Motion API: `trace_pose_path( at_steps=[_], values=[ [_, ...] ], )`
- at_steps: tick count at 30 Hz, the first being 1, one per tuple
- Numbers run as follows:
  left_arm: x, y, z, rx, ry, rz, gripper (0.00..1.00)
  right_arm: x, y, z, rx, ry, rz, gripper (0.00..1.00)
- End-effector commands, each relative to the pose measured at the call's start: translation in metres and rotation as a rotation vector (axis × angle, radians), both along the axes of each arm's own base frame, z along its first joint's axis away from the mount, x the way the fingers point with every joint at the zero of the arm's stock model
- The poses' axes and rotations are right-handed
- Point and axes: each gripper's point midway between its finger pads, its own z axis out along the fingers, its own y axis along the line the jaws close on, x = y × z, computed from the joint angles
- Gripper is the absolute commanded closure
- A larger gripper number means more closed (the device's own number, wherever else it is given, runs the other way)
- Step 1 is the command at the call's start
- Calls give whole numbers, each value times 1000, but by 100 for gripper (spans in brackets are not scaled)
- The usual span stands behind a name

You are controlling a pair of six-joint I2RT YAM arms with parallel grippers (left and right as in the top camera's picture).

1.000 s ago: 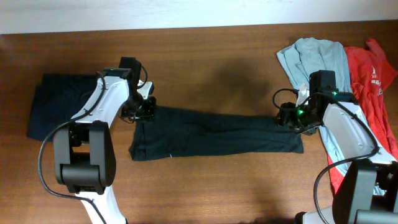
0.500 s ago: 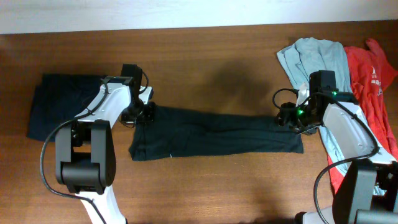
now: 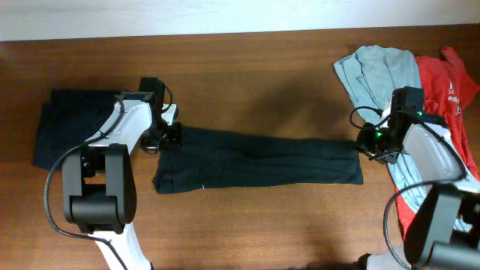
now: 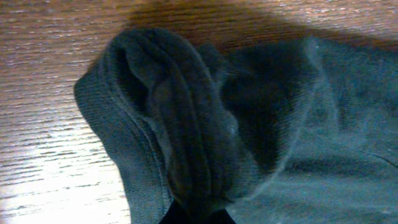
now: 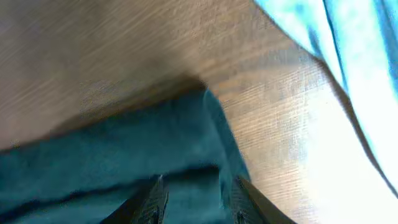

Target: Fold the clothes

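Note:
The clothes' large black garment (image 3: 262,161) lies as a long strip across the middle of the wooden table (image 3: 255,75). My left gripper (image 3: 171,136) sits at its upper left corner, shut on a bunched fold of the black garment (image 4: 186,124); the left gripper (image 4: 196,218) shows only its dark tips under the fold. My right gripper (image 3: 369,142) is at the strip's right end. In the right wrist view the right gripper (image 5: 196,199) is open, its fingers (image 5: 152,199) standing apart with the black garment's (image 5: 124,155) edge between them.
A navy garment (image 3: 71,127) lies folded at the far left. A pale blue-grey garment (image 3: 382,71) and a red one (image 3: 450,82) are piled at the right edge, close behind my right arm. The pale blue-grey fabric (image 5: 348,56) shows in the right wrist view.
My left gripper has closed on the garment's upper left corner. My right gripper has moved right to the strip's end, and its jaws have narrowed.

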Motion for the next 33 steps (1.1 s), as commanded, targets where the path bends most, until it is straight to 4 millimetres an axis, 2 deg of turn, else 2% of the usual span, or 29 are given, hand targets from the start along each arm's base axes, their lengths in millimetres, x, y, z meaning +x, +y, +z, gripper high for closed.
trace_pose_path(
  at_steps=[1,5,6,9,10,13,17,18,20,21,25,28,33],
  values=[
    [-3,5,-4,13,12,-2,99,1,-3,-26,-15,50,6,60],
    [-3,4,-4,11,12,-2,100,-3,1,-48,18,108,13,61],
    [-3,4,-4,11,12,-2,99,-2,8,-54,57,106,47,64],
    [-3,4,-4,11,10,-2,100,-1,20,-54,120,89,103,75],
    [-3,4,-4,11,11,-2,100,-1,20,-54,120,89,103,75],
    [-3,4,-4,11,11,-2,99,4,16,-54,106,71,101,77],
    [-3,5,-4,12,11,-2,100,20,12,-52,83,3,104,91],
    [-3,5,-4,12,12,-2,100,24,9,-52,68,-11,97,94],
    [-3,7,-4,12,13,5,100,30,-11,-53,-1,-22,14,96],
    [-3,11,-4,12,15,15,100,35,-22,-52,-27,-43,-16,96],
    [-4,21,-4,11,21,42,99,48,-37,-48,-42,-110,-44,96],
    [-4,21,-4,11,20,42,99,56,-31,-44,1,-156,-11,95],
    [-4,21,-4,11,20,42,100,61,-8,-34,119,-205,57,67]
  ],
)
